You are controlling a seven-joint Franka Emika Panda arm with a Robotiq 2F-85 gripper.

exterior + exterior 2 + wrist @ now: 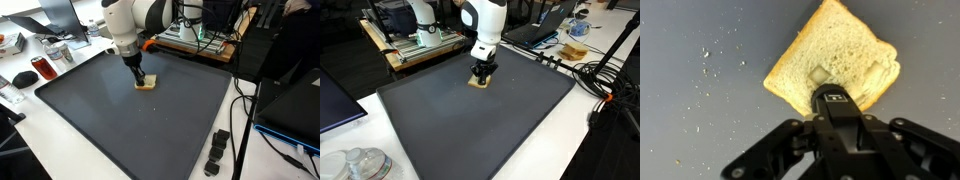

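Our gripper [832, 98], fingers slightly apart, rests on the bread slice [840, 50] at the far side of the dark mat [150, 130]; we fear a hard push could squash it.

Mat [110, 125]: open from 5 to 9 o'clock of bread slice [147, 85]. Obstacles: black device [217, 152] at 4 o'clock on the mat's edge, cables [243, 112] at 3.
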